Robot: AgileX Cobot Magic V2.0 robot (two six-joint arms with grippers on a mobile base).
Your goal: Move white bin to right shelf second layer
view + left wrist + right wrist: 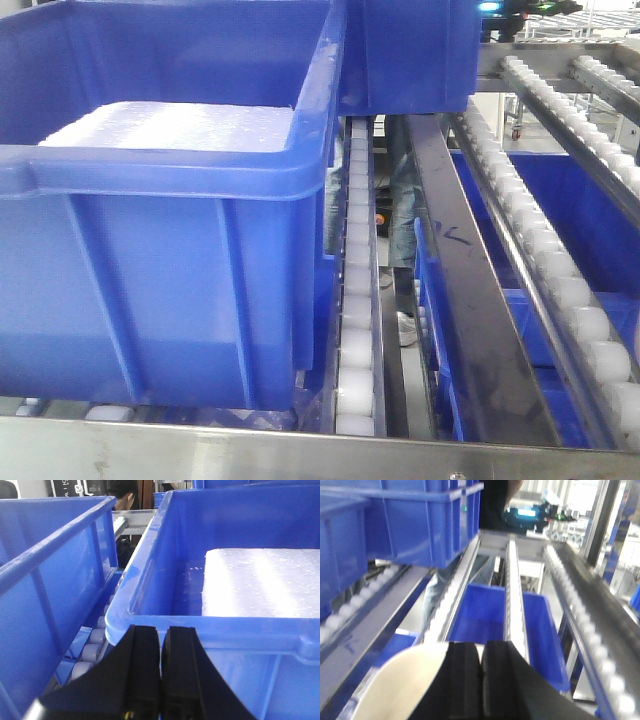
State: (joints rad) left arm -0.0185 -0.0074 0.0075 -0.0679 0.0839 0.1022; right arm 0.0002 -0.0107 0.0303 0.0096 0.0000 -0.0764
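The white bin (405, 685) shows only in the right wrist view, as a blurred cream-white curved rim at the bottom left. My right gripper (482, 644) is shut on that rim, and a sliver of white shows between its black fingertips. It hangs above the roller rails of the right shelf second layer (515, 590); those white rollers (545, 250) also run along the right of the front view. My left gripper (162, 629) is shut and empty, close in front of a blue crate's rim (225, 635). Neither gripper shows in the front view.
A large blue crate (170, 250) holding a white foam slab (180, 128) sits on the rollers at left, with another crate (415, 50) behind it. More blue crates (495, 615) lie on the level below. A person's legs (405, 200) stand behind the rack.
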